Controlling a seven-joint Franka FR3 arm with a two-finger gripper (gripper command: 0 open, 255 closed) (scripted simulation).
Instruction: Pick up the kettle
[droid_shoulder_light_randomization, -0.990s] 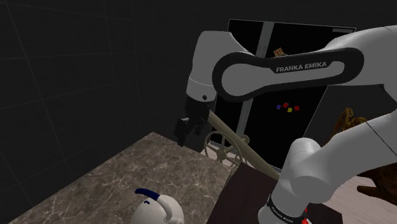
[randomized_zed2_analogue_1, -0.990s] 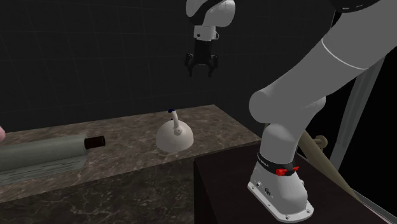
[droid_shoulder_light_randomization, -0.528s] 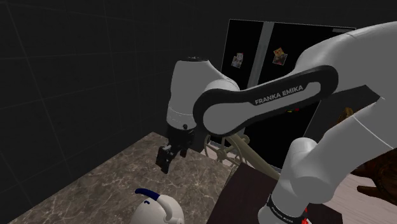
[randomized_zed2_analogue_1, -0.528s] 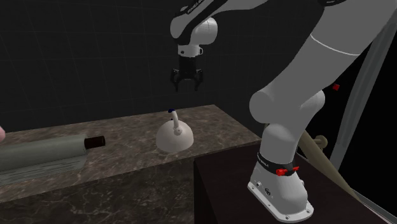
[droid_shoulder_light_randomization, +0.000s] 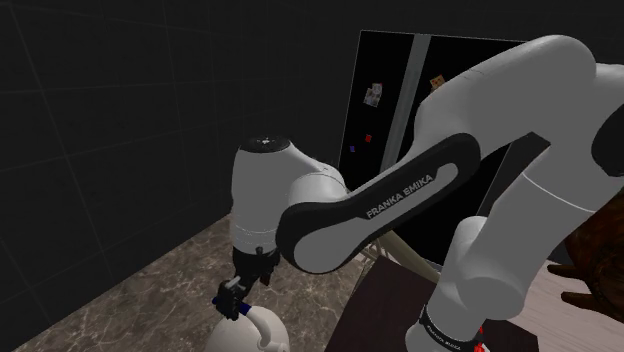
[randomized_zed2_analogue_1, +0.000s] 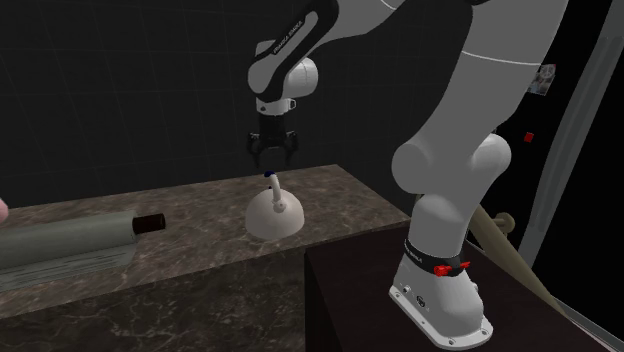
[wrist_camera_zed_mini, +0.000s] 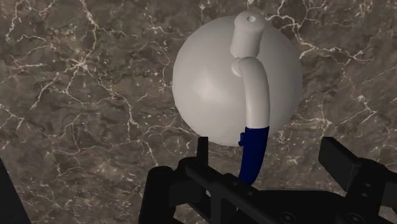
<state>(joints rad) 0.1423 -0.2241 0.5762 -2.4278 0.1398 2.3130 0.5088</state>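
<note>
The kettle (randomized_zed2_analogue_1: 276, 214) is a white dome with an arched white handle that ends in a blue tip (randomized_zed2_analogue_1: 268, 175). It stands on the dark marble counter (randomized_zed2_analogue_1: 200, 205). My gripper (randomized_zed2_analogue_1: 272, 160) hangs open just above that blue tip, pointing straight down. In the wrist view the kettle's dome (wrist_camera_zed_mini: 210, 83) lies ahead of the gripper (wrist_camera_zed_mini: 268, 159). The blue end of the handle (wrist_camera_zed_mini: 254, 149) sits between the spread fingers, and neither finger touches it. In the shoulder view the gripper (droid_shoulder_light_randomization: 232, 303) hovers right over the kettle (droid_shoulder_light_randomization: 255, 335) at the bottom edge.
A pale bottle (randomized_zed2_analogue_1: 65, 250) with a dark cap lies on its side on the counter, at the second exterior view's left. The counter's edge drops off beside my dark stand (randomized_zed2_analogue_1: 350, 300). A tall black panel (droid_shoulder_light_randomization: 400, 130) with small magnets stands behind the arm.
The arm has swung down and across from high above the counter to just over the kettle's handle. The fingers have stayed open throughout; the kettle has not moved.
</note>
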